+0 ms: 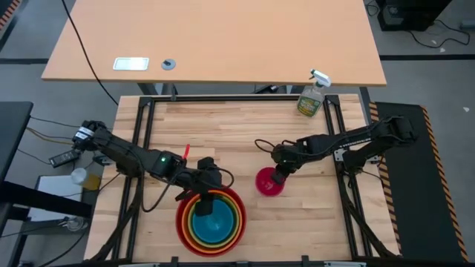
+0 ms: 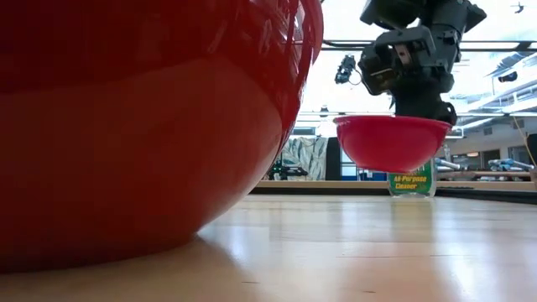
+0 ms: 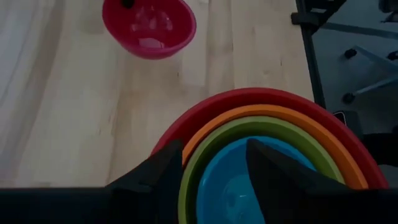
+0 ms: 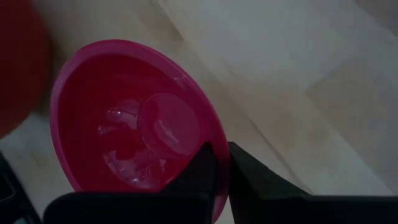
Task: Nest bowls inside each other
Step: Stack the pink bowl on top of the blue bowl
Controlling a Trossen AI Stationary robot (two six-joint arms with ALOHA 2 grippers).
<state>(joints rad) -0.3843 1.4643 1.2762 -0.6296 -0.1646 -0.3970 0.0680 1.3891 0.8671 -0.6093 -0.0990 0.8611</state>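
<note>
I see the magenta-pink bowl pinched at its rim by the right gripper, fingers clamped tight on the wall. Only the low view shows it hanging clear of the table; from above it could pass for resting. At its 8 o'clock in the high view sit 4 nested bowls: blue bowl inside lime green bowl, orange bowl, red bowl. The left gripper hovers over them, fingers spread, holding nothing. The spray bottle stands at 1 o'clock.
</note>
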